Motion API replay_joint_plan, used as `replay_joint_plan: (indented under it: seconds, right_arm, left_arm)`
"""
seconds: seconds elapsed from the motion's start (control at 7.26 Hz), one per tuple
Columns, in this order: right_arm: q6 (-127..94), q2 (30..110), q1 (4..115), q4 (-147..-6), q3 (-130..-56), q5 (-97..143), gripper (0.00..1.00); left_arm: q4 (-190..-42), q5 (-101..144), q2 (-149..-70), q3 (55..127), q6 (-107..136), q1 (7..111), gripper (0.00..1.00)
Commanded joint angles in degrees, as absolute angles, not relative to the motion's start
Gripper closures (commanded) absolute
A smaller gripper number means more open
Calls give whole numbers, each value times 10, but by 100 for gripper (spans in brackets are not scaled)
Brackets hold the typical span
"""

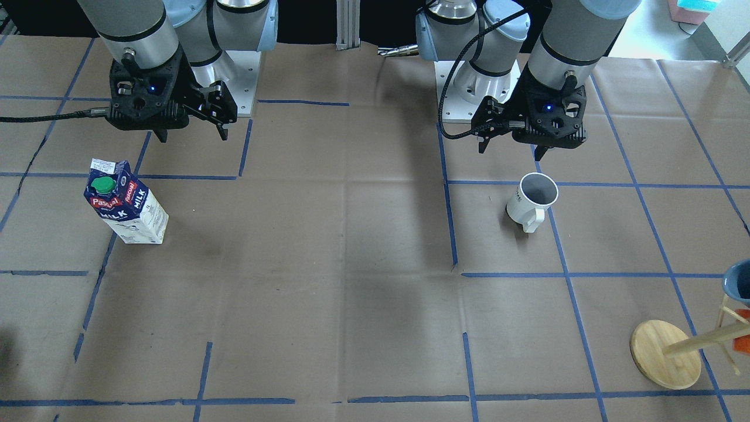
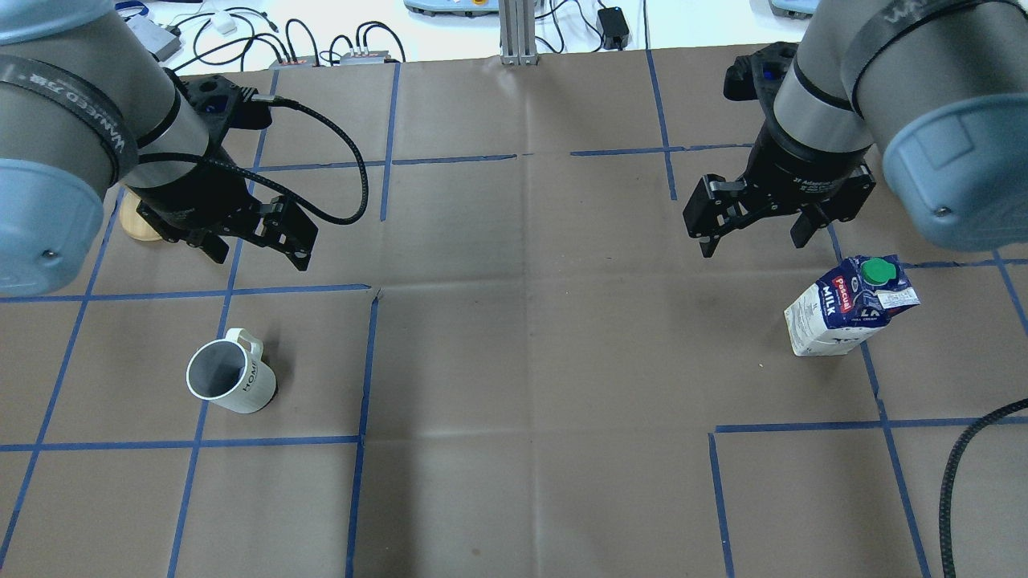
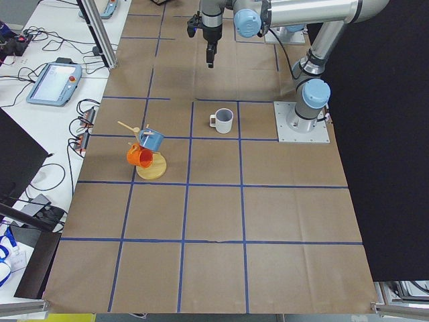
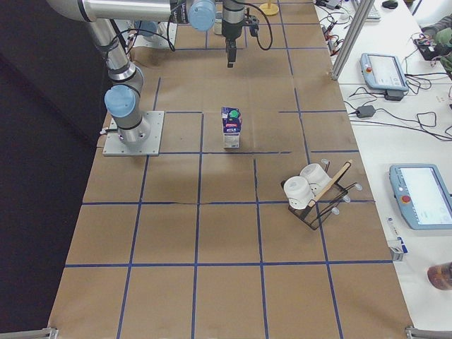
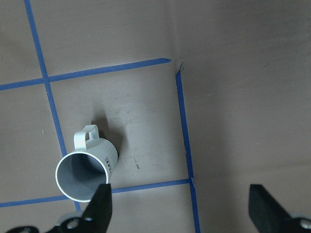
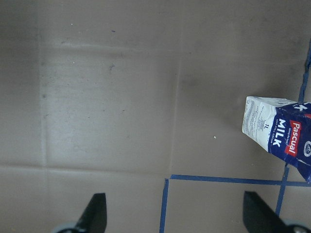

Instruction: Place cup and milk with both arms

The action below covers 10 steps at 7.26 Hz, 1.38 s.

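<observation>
L gripper (image 2: 261,257) & R gripper (image 2: 752,242) aloft, pointing down, fingers (image 2: 295,243) spread.

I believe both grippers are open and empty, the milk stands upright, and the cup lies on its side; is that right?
Not quite: the cup stands upright, mouth up, as the exterior left view shows. The rest holds: the left gripper and right gripper are open and empty, and the milk stands upright.
</observation>
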<state>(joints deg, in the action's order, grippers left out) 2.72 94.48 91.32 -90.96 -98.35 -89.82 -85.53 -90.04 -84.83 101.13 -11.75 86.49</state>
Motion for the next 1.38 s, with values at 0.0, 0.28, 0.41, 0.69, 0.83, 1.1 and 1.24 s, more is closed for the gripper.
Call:
replay_joint_plan:
  seconds: [0.0, 0.28, 0.41, 0.69, 0.83, 1.1, 1.24]
  right_arm:
    - [27, 945, 913, -911, -983, -898, 0]
    - [27, 945, 913, -911, -983, -898, 0]
    - [27, 945, 913, -911, -983, -898, 0]
    - [27, 944, 913, -911, -983, -898, 0]
    - [27, 944, 911, -912, -982, -898, 0]
    - [27, 942, 911, -912, -976, -901, 0]
    - [27, 940, 911, -913, -976, -901, 0]
  left_arm:
    - [-855, -899, -850, 1013, -117, 865, 0]
    - [-853, -897, -857, 1013, -112, 865, 0]
    - [-851, -898, -857, 1013, -111, 865, 0]
    - [-852, -897, -851, 1015, -111, 865, 0]
    - [-853, -897, -849, 1019, -109, 865, 0]
    - [-852, -899, -846, 1023, -82, 866, 0]
    - [-852, -900, -845, 1023, -81, 866, 0]
